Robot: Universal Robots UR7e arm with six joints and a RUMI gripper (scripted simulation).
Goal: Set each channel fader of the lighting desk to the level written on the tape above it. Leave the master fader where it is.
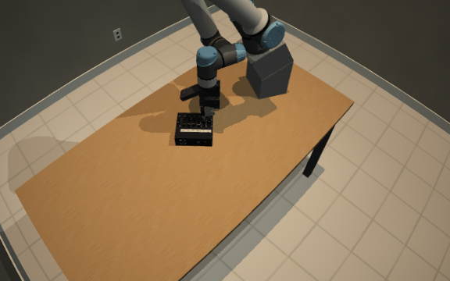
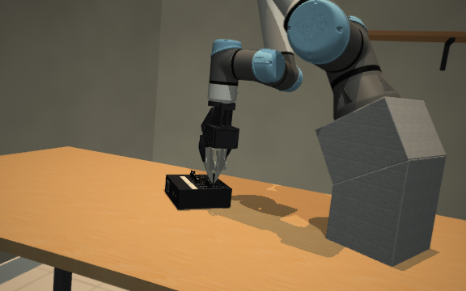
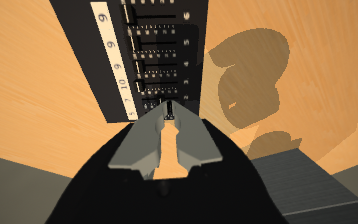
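Note:
The black lighting desk (image 1: 194, 138) (image 2: 205, 199) (image 3: 91, 60) lies flat on the table. Its pale tape (image 1: 195, 130) (image 2: 188, 182) (image 3: 117, 65) appears to read 5, 7, 10, 9, 9, 9 from channel 1 up. In the wrist view, the channel 3 cap (image 3: 139, 85), channel 4 cap (image 3: 139, 66), channel 5 cap (image 3: 134, 42) and channel 6 cap (image 3: 129, 14) stand near the tape end. The channel 2 cap seems about midway. My gripper (image 1: 208, 113) (image 2: 213, 183) (image 3: 170, 101) is shut, tips down at the desk's channel 1 end, hiding that fader. The master fader cannot be made out.
The desk stands on a wooden table (image 1: 143, 195) (image 2: 95, 226). The arm's grey pedestal (image 1: 269, 76) (image 2: 370, 202) (image 3: 310, 185) stands on the same table, beyond the channel 1 end. A wall shelf (image 2: 419, 36) is behind the arm.

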